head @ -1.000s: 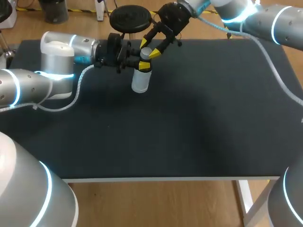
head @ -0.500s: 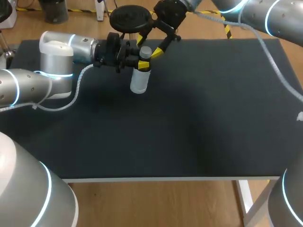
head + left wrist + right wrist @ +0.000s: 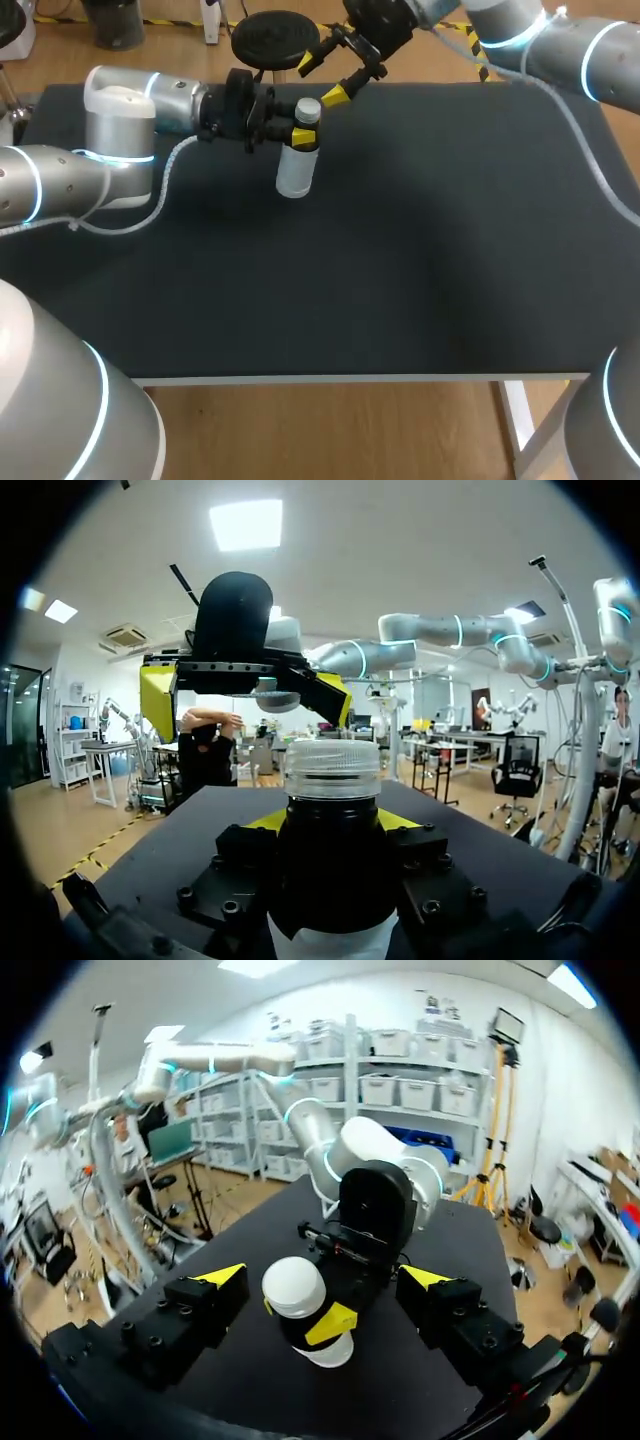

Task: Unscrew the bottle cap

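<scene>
While the cap (image 3: 308, 108) sits on the bottle (image 3: 296, 172), the right gripper has already turned it and let go. Bottle stands upright on the table (image 3: 420, 260), in the far-left part near the back edge. Whitish body, pale cap.

Left gripper (image 3: 303, 137) comes in level from the left and is clamped on the neck just under the cap, one yellow tip on each side. Left wrist view agrees: the bottle fills the gap between the fingers and the ribbed cap sticks up above them.

Right gripper (image 3: 321, 80) hangs above and just behind the cap. Its fingers are spread wide, it holds nothing and has no contact with the cap. In the right wrist view the cap lies under it, between the two spread tips and a bit off-centre, with clear gaps to both. One yellow tip of the left gripper shows on the neck below the cap.

Left arm (image 3: 120, 120) lies low along the table's left side. Right arm (image 3: 560, 40) enters from the far right corner.
</scene>
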`<action>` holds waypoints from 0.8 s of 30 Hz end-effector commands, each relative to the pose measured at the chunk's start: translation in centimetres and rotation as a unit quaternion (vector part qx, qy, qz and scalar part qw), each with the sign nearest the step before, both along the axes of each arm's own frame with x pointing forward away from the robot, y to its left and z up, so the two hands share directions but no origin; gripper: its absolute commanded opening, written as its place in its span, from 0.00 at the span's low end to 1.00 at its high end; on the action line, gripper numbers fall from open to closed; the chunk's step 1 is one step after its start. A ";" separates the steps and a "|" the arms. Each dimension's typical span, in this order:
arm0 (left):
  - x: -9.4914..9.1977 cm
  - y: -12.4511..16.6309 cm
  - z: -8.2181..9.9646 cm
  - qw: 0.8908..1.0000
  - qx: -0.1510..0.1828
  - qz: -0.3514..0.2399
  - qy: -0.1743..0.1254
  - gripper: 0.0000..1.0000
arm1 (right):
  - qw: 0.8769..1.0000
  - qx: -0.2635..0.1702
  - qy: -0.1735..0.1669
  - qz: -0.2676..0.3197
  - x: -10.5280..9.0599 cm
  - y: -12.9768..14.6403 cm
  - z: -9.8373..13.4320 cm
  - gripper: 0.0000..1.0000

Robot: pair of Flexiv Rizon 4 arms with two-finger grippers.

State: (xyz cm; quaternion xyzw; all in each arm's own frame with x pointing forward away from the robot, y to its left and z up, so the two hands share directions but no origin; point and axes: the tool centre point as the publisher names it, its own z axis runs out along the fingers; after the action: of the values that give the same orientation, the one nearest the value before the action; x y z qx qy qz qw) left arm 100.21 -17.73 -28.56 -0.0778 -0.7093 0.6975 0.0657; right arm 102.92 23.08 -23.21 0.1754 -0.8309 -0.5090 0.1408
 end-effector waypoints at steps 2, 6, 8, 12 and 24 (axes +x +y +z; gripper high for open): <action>0.2 0.0 -0.1 1.000 -0.001 -0.004 0.000 0.00 | 0.956 0.036 -0.001 -0.290 -1.6 -0.5 0.2 1.00; 0.2 0.0 -0.1 1.000 -0.001 -0.004 0.000 0.00 | 0.941 0.045 -0.009 -0.336 -1.9 -0.5 0.2 1.00; 0.2 0.0 -0.1 1.000 -0.001 -0.004 0.000 0.00 | 0.934 0.048 -0.013 -0.353 -2.0 -0.4 0.1 1.00; 0.2 0.0 -0.1 1.000 -0.001 -0.004 0.000 0.00 | 0.922 0.046 -0.025 -0.384 -2.1 -0.3 0.0 1.00; 0.2 0.0 -0.1 1.000 -0.001 -0.004 0.000 0.00 | 0.913 0.039 -0.040 -0.404 -2.7 0.1 -0.8 1.00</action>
State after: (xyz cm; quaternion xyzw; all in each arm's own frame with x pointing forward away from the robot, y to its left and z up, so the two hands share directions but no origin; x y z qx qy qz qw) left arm 100.22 -17.73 -28.56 -0.0779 -0.7093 0.6975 0.0658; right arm 100.95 23.19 -24.03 -0.0403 -0.8226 -0.5654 0.0447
